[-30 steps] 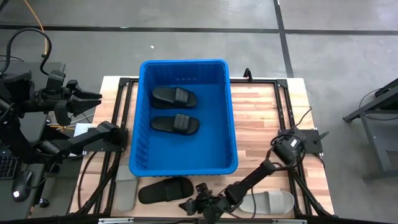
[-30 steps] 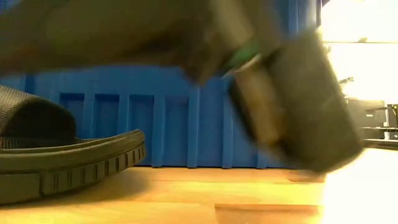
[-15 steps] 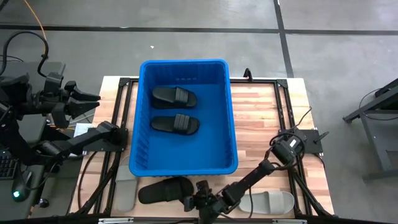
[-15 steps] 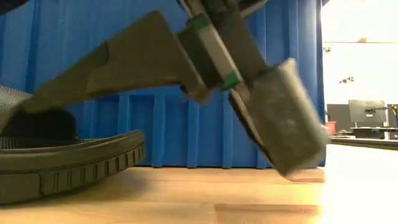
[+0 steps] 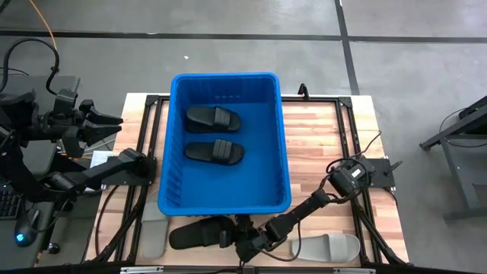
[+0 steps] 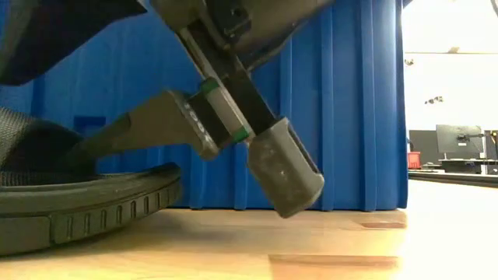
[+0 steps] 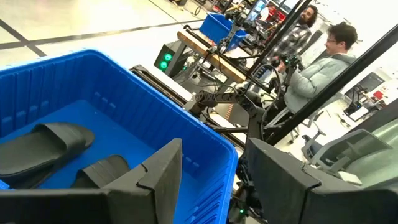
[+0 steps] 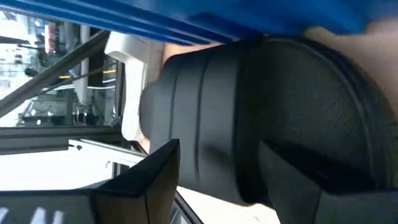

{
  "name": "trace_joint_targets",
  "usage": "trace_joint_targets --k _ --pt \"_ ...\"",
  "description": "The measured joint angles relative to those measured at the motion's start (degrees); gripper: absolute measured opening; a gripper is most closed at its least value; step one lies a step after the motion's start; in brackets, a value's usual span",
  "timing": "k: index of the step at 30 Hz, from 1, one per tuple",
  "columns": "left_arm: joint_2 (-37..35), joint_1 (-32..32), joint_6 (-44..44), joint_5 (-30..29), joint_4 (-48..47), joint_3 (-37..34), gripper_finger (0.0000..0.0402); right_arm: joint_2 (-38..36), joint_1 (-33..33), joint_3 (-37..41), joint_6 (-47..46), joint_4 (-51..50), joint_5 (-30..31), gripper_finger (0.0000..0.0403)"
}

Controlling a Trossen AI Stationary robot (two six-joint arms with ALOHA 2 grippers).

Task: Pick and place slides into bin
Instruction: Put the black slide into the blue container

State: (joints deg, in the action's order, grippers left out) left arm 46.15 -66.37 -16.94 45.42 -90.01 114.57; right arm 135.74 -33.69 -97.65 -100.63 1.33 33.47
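From the high view you see the bin at the middle of the table, with two black slides lying side by side on its floor. Three more slides remain on the table along the near edge: a black slide just in front of the bin wall, a light grey slide towards the right, and another grey slide partly hidden under the frame on the left. The right gripper sits low at the open end of the black slide on the table. Only the low view shows you its height: one finger hangs tilted just above the wood, apart from the slide's ribbed sole, with the blue bin wall behind. The right wrist view adds that the fingers stand apart, holding nothing, with the wide black strap close in front of them. The left gripper waits off the left side of the table, raised beside the bin; its wrist view shows the jaws parted and empty, the two binned slides below, and two people in the room beyond, which no other view shows
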Motion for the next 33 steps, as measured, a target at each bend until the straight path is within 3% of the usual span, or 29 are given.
trace_joint_targets --k 7,14,19,26,33 --pt "0.00 0.00 0.18 0.01 -0.01 -0.01 0.0172 0.02 0.36 0.02 1.18 -0.29 -4.63 0.0172" --pt "0.01 0.00 1.68 0.00 0.00 -0.01 0.0172 0.04 1.27 0.03 5.34 4.25 -7.82 0.0016" --pt "0.02 0.00 1.69 -0.01 -0.01 0.01 0.0172 0.04 1.36 0.04 8.05 7.94 -5.65 0.0003" --pt "0.02 0.02 1.69 -0.01 0.01 -0.01 0.0172 0.04 -1.27 0.04 5.09 9.08 -5.24 0.0001" --pt "0.02 0.00 1.69 -0.01 0.01 -0.01 0.0172 0.07 -6.87 -1.95 1.63 11.48 4.22 0.0000"
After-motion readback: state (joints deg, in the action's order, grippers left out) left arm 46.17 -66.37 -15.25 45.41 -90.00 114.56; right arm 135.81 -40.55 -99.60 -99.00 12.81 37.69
